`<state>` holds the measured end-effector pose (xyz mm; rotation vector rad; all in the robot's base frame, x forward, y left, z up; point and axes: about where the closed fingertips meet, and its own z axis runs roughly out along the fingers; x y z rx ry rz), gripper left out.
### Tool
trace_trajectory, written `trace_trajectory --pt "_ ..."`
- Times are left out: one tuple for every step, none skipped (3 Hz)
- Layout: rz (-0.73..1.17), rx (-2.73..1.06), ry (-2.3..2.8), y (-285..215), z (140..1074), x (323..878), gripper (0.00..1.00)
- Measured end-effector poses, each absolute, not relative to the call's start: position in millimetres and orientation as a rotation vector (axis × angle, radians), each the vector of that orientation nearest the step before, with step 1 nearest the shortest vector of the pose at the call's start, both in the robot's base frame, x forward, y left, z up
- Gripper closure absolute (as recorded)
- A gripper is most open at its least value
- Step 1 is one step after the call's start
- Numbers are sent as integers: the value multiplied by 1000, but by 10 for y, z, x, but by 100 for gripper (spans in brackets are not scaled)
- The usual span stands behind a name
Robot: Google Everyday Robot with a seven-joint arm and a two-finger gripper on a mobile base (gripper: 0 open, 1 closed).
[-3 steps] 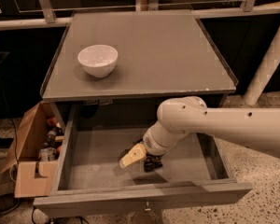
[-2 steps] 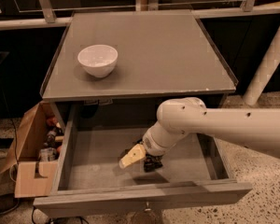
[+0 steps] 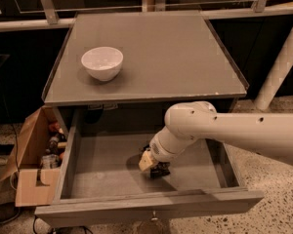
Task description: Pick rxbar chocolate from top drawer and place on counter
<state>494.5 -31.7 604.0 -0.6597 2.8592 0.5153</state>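
The top drawer (image 3: 102, 167) is pulled open below the counter (image 3: 166, 57). My white arm reaches in from the right, and the gripper (image 3: 152, 164) is down on the drawer's grey floor near its middle. A small black thing (image 3: 161, 171) lies on the floor right under the gripper. It looks like the rxbar chocolate, mostly hidden by the gripper. I cannot tell whether the gripper holds it.
A white bowl (image 3: 102, 62) stands on the counter's left side. A brown cardboard box (image 3: 31, 165) with bottles sits on the floor left of the drawer. A white post (image 3: 283, 62) stands at the right. The drawer's front panel (image 3: 151, 208) is nearest the camera.
The gripper's pale end has drawn in a little to the right, closer to the black thing. The arm and drawer have barely moved.
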Motion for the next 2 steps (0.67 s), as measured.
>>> trace_trajectory --pt "515 -660 2859 -317 6040 4945 73" --pt "515 -660 2859 -317 6040 4944 97"
